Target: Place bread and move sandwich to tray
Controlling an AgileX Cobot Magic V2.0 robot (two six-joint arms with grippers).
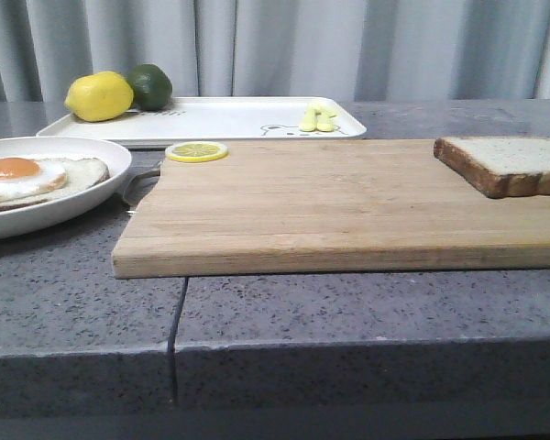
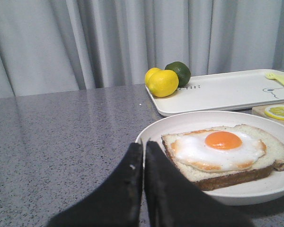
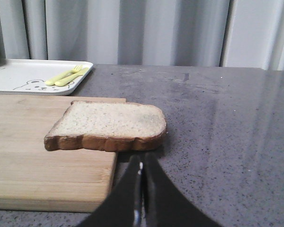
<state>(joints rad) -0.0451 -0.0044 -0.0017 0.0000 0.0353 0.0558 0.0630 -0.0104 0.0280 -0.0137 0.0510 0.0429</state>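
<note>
Loose bread slice (image 3: 109, 125) lies flat at the right end of the wooden cutting board (image 1: 330, 206), one corner overhanging the board edge toward the grey tabletop (image 1: 348, 312), probably staged there so the right arm can get at a free edge. Right pincer (image 3: 141, 175) sits low, just in front of that crust, fingers pressed together with nothing between them, pointed level at the slice; not touching it as far as I can tell. Open sandwich (image 2: 225, 153), one slice with a fried egg (image 2: 220, 146) on top, sits in the round white plate (image 2: 156, 130) at the left of the tabletop, beside the board's handle end. It lacks its top slice, so the loose bread likely goes here first. Left pincer (image 2: 143, 156) is also closed and empty, held low near the plate rim, aimed toward the sandwich, clear of the plate. White tray (image 1: 229, 119) with bear drawing lies behind the board, close behind the plate; it holds a lemon (image 1: 99, 96) and lime (image 1: 149, 86) in its left corner and small yellow utensils (image 1: 317, 118) at the right, middle left bare, which looks like where the plate would land. Lemon slice (image 1: 196, 151) rests on the board's far-left corner. Neither arm shows in the front view. Judgement: task not started; right fingers must spread before taking the bread.
</note>
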